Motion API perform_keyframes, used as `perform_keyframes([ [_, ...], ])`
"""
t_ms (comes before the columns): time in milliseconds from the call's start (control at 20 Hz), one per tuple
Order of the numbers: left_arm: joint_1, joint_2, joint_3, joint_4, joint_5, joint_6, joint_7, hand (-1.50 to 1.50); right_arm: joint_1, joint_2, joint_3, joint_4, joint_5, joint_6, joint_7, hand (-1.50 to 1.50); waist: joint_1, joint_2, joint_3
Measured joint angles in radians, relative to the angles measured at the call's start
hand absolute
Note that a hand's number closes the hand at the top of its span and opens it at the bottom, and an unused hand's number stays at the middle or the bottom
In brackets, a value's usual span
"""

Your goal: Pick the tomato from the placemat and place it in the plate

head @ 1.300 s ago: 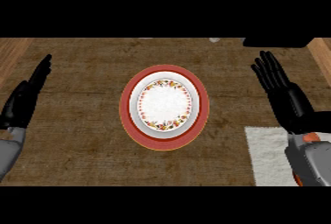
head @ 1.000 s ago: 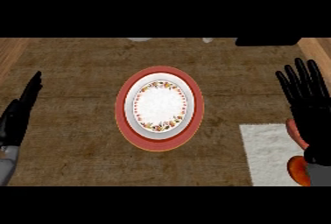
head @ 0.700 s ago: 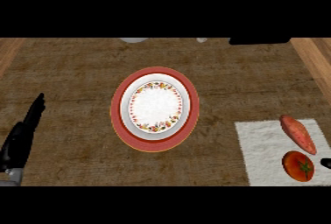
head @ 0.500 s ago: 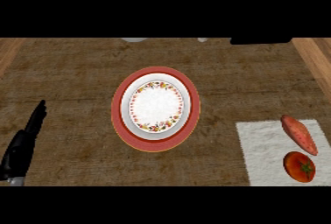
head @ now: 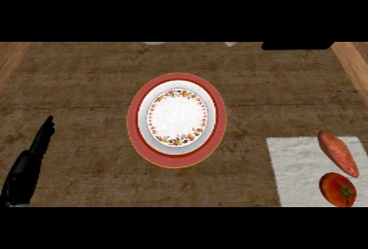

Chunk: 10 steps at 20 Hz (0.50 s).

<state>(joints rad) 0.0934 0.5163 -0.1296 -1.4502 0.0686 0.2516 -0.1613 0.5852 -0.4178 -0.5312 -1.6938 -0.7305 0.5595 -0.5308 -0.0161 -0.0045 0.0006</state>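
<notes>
1. Tomato point(head: 338, 189) sits at the lower right of the head view, on the white placemat point(head: 298, 170), close to the mat's near edge. It is round and red with a dark green stem mark on top, and nothing touches it.
2. Just beyond it on the same placemat lies an elongated orange-red vegetable point(head: 338, 153) — possibly a sweet potato — angled along the mat and near the tomato, though I cannot tell whether the two touch.
3. The plate point(head: 176, 148) stands in the middle of the brown woven surface point(head: 86, 87), well apart from the placemat to its right. It has a broad red rim, a white centre and a floral band, and holds nothing.
4. The left hand point(head: 28, 165) shows at the view's lower left edge, fingers straight and pointing up — resting, with nothing in it. It is well apart from both plate and tomato.
5. The right hand shows nowhere in the view, so its state cannot be told.
6. Progress, as I judge it: nothing of the task is done yet. The tomato is not grasped and not lifted; the reach, the grasp, the carry across to the plate and the release all remain.
</notes>
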Motion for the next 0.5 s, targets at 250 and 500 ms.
perform_keyframes([
  [250,-0.012,0.002,0.01,0.008,-0.001,-0.019,-0.003,0.0,0.025,-0.086,-0.036,-0.013,0.18,0.001,0.021,-1.5,0.008,0.003,-0.001],
  [500,-0.005,-0.001,0.017,-0.009,-0.009,-0.035,0.0,0.0,-0.001,-0.143,-0.036,0.008,0.318,0.003,0.063,-1.5,0.015,0.004,0.0],
])
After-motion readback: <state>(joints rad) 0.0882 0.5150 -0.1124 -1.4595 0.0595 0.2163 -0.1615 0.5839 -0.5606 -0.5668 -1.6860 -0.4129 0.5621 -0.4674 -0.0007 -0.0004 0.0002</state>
